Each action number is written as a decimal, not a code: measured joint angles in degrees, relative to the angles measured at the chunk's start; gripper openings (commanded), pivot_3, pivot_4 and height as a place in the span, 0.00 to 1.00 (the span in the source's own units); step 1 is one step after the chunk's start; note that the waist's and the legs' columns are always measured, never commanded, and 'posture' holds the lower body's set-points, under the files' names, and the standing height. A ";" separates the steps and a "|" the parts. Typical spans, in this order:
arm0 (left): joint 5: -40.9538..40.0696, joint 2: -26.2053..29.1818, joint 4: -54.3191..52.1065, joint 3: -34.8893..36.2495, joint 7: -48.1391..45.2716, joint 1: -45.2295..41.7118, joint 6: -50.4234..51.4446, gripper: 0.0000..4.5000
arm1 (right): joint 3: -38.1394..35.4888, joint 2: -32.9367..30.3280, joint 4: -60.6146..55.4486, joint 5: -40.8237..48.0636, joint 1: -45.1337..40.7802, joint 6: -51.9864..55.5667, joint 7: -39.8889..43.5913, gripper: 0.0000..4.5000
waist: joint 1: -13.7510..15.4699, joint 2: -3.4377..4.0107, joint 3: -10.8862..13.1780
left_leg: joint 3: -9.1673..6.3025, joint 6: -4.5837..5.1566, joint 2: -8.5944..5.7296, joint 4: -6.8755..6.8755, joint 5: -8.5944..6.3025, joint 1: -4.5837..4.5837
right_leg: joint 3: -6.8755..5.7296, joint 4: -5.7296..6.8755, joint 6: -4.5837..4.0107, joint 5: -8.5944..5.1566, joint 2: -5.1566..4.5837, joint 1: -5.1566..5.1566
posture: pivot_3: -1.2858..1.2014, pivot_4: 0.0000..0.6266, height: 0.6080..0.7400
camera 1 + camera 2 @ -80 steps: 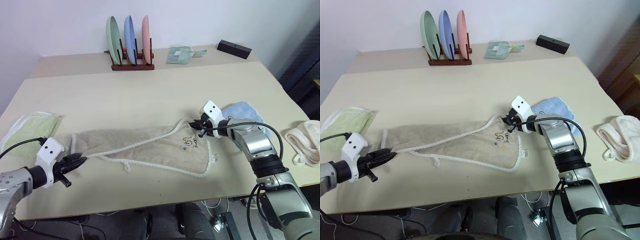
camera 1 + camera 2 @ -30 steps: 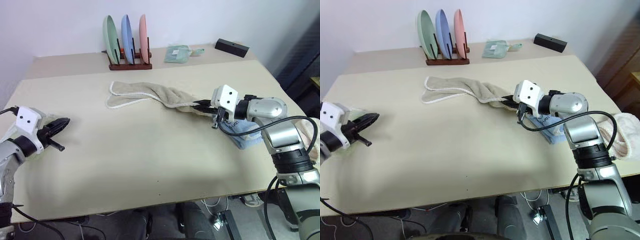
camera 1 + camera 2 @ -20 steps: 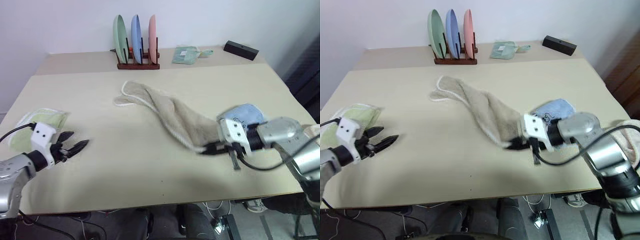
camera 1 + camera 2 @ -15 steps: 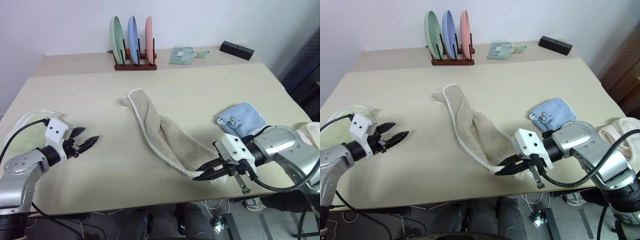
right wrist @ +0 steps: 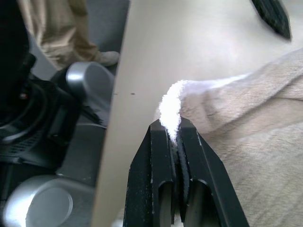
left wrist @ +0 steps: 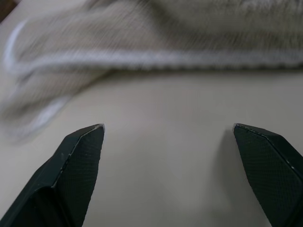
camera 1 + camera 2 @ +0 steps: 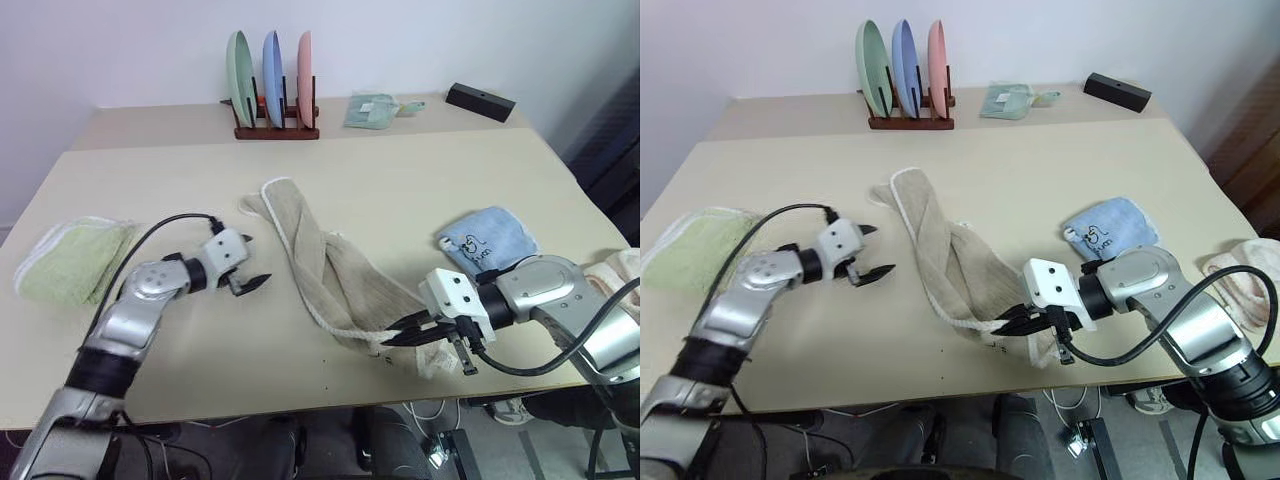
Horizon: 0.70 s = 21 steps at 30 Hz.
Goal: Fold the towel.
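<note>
Lying twisted in a long rope across the table (image 7: 150, 190), the towel (image 7: 320, 265) runs from below the plate rack (image 7: 275, 128) diagonally toward the near edge. Right gripper (image 7: 398, 337): jaws clamped on the towel's near corner, white edging pinched between them, close to the table's front edge. Left gripper (image 7: 250, 266): jaws wide apart, empty, just beside the towel's upper half, not touching it. Light blue cloth (image 7: 488, 238) sits beyond the right gripper; green folded towel (image 7: 75, 258) lies well apart from the towel.
</note>
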 measured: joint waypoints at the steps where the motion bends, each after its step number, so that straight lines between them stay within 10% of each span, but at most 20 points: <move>1: 1.66 -0.31 1.94 -1.15 0.07 -1.71 -2.84 1.00 | 0.00 0.21 0.06 -0.36 -0.01 -0.33 -0.27 0.00 | 0.01 0.00 0.00 | 0.00 0.00 0.00 0.01 0.00 0.00 | 0.00 0.00 0.00 0.00 0.00 0.00 | 0.52 0.24 0.94; 8: 14.78 -3.45 17.42 -8.12 8.56 -12.89 -19.84 1.00 | -0.10 0.73 0.38 -1.22 0.95 -1.42 -1.81 0.00 | 1.08 -0.02 -0.02 | 0.00 0.00 -0.03 0.13 0.00 0.07 | 0.00 0.00 0.11 0.07 0.00 0.15 | 0.52 0.24 0.94; 18: 21.63 -6.17 33.97 -9.77 17.89 -19.03 -30.92 0.04 | -0.01 2.29 0.39 -2.38 0.85 -1.97 -3.82 0.00 | 1.35 -0.01 -0.03 | 0.08 0.03 -0.05 0.14 -0.01 0.05 | 0.03 0.03 0.14 0.09 0.01 0.06 | 0.52 0.24 0.94; 21: 21.54 -5.78 34.29 -9.06 18.77 -18.87 -31.69 0.01 | 0.01 2.56 0.39 -2.52 0.61 -1.85 -4.19 0.00 | 1.30 -0.01 -0.03 | 0.08 0.04 -0.05 0.14 -0.01 0.05 | 0.03 0.03 0.14 0.09 0.02 0.05 | 0.52 0.24 0.94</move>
